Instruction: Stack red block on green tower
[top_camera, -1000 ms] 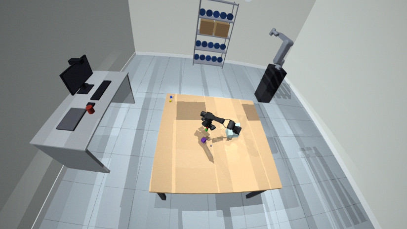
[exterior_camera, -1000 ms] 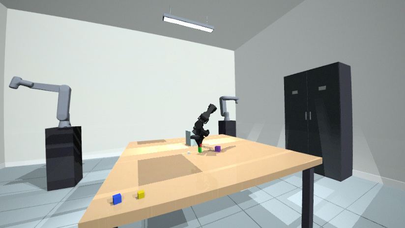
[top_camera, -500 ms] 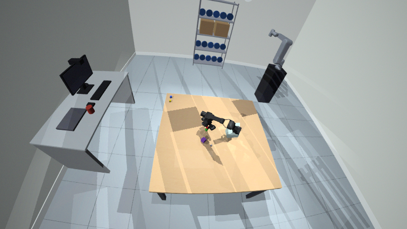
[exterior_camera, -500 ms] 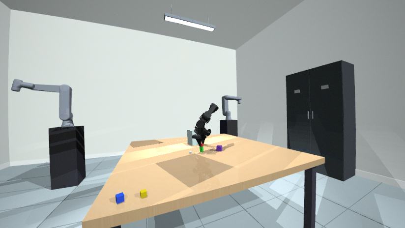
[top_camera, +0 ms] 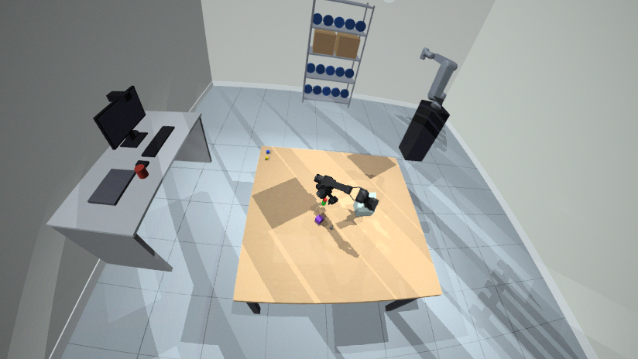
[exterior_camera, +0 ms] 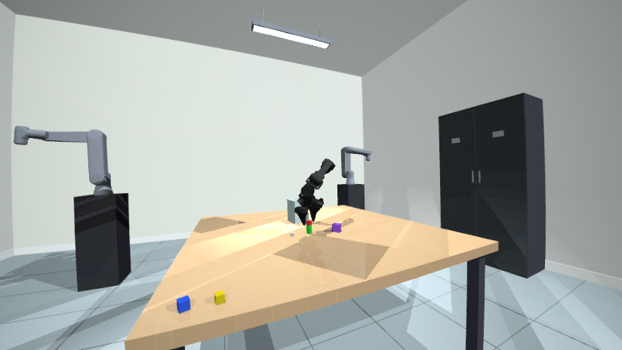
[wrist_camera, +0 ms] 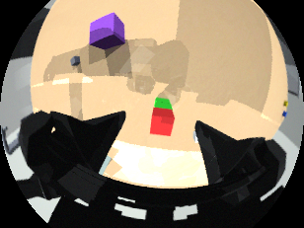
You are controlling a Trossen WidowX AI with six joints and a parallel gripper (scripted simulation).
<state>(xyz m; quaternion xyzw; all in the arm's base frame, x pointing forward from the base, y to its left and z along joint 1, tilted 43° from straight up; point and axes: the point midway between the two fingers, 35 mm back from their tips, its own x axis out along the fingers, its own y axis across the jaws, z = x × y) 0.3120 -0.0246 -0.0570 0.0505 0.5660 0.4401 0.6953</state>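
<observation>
The red block (top_camera: 324,200) (exterior_camera: 309,222) (wrist_camera: 162,128) sits on top of the green tower (top_camera: 324,203) (exterior_camera: 309,229) (wrist_camera: 163,103). The two look lined up and upright in the exterior view. My gripper (top_camera: 327,199) (exterior_camera: 309,221) (wrist_camera: 161,118) is open wide, with one finger on each side of the red block. The wrist view shows a gap between the block and each finger, so neither finger touches it. The tower's lower part is hidden behind the red block in the wrist view.
A purple block (top_camera: 318,219) (exterior_camera: 336,227) (wrist_camera: 107,31) stands near the tower. A small grey cube (top_camera: 331,227) (wrist_camera: 75,60) and a small white cube (exterior_camera: 291,234) lie nearby. A blue block (top_camera: 267,151) (exterior_camera: 183,304) and a yellow block (top_camera: 266,158) (exterior_camera: 220,297) are at a far table corner.
</observation>
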